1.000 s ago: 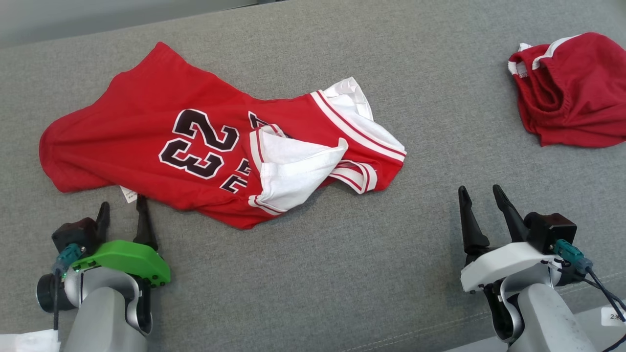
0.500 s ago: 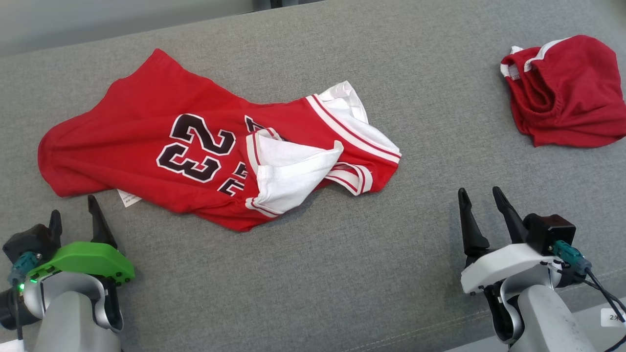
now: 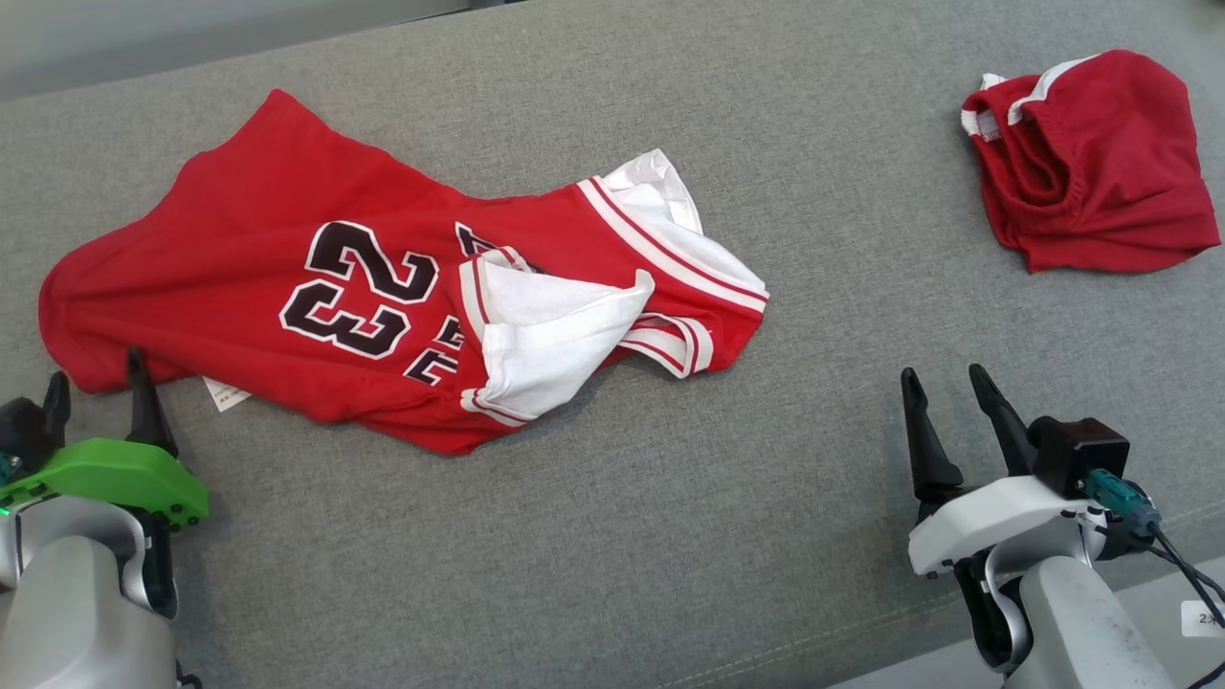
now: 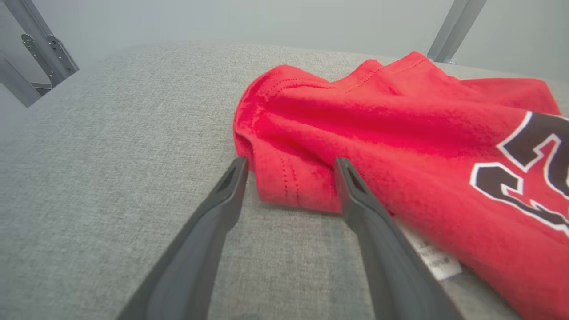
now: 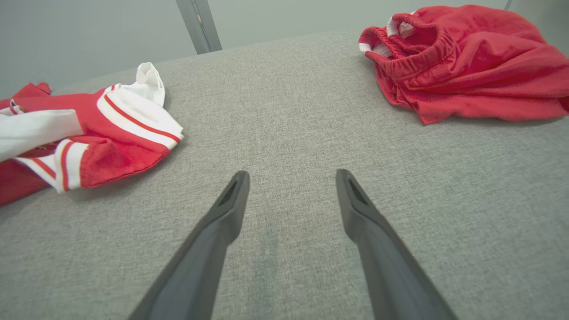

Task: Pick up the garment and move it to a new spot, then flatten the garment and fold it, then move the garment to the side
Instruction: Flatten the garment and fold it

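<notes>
The red jersey [image 3: 316, 277] lies crumpled on the left half of the desk [image 3: 612, 536]. I am at the first step, the pick-up. My left hand [image 3: 96, 368] is open at the jersey's left corner. The left wrist view shows the hem between its fingers, which the head view leaves unclear. Next, I judge, it must lower and close on the hem. My right hand [image 3: 942, 373] is open over bare desk near the front edge. Red shorts [image 3: 1091, 163] lie at the far right corner.

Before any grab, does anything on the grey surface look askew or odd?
The jersey lies rumpled, not flat: its white inside is folded out over the red, and a label pokes out under its near edge. Red shorts lie bunched, apart, far right.
</notes>
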You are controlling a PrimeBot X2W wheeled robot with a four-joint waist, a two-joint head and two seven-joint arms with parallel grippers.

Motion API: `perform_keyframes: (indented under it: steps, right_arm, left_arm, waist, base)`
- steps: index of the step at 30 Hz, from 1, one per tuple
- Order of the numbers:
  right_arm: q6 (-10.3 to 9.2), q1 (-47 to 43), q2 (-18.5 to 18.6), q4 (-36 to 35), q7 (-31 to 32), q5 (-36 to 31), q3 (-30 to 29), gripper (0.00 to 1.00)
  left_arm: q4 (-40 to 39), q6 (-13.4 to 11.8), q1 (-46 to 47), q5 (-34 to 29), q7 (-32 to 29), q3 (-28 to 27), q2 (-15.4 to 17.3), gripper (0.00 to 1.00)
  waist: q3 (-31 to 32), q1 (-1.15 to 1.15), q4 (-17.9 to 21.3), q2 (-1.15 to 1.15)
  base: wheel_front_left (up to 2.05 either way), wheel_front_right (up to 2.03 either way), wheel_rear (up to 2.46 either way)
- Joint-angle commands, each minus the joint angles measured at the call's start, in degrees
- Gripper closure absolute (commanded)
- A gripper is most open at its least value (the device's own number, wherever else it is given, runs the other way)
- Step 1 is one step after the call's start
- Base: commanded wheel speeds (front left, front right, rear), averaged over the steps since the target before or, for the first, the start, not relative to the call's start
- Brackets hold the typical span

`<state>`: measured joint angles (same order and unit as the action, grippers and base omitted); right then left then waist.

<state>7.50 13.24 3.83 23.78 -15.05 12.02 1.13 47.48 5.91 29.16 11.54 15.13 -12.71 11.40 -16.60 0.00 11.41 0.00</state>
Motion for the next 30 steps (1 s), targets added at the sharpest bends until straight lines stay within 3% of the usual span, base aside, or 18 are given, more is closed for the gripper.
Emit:
perform_keyframes:
  steps: [1, 2, 3, 11, 15, 22, 30]
  right_arm:
    - [-0.03, 0.33, 0.19, 0.10, -0.15, -0.36, 0.10, 0.00]
    - [-0.03, 0.40, 0.23, 0.11, -0.15, -0.32, 0.16, 0.00]
    - [-0.03, 0.47, 0.30, 0.02, -0.15, -0.24, 0.12, 0.00]
    - [-0.03, -0.13, -0.12, -0.15, -0.15, 0.28, -0.34, 0.00]
    - [-0.03, -0.19, -0.34, -0.10, -0.15, 0.81, 0.13, 0.00]
    - [-0.03, -2.28, -0.72, 1.03, -0.15, 1.81, -0.23, 0.00]
    - [-0.03, -3.36, -0.82, 1.46, -0.15, 3.67, 0.65, 0.00]
  left_arm:
    - [0.65, 0.13, 0.86, 0.51, -0.03, -0.32, 0.79, 0.02]
    - [1.14, 0.33, 1.34, 0.89, -0.03, -0.63, 0.93, 0.41]
    - [1.62, 0.65, 1.82, 1.68, -0.03, -1.19, 0.88, 1.00]
    - [-0.23, 1.53, 0.18, 2.73, -0.04, 0.02, 0.06, 1.00]
    - [-4.89, 1.63, -1.50, 3.04, -0.03, 1.54, -0.39, 1.00]
    - [-19.17, 1.55, -7.41, 3.34, -0.03, 10.36, -1.90, 1.00]
    - [-26.54, 1.41, -9.74, 1.04, -0.03, 16.24, -2.52, 1.00]
  waist:
    - [-0.15, 0.00, 0.25, 0.00]
    - [-0.23, 0.00, 0.39, 0.00]
    - [-0.31, 0.00, 0.53, 0.00]
    - [0.70, 0.00, -0.88, 0.00]
    - [1.85, 0.00, -1.78, 0.00]
    - [5.54, 0.00, -4.78, 0.00]
    - [7.46, 0.00, -7.27, 0.00]
  base:
    - [0.00, 0.00, 0.00]
    - [0.00, 0.00, 0.00]
    - [0.00, 0.00, 0.00]
    - [0.00, 0.00, 0.00]
    - [0.00, 0.00, 0.00]
    - [0.00, 0.00, 0.00]
    - [0.00, 0.00, 0.00]
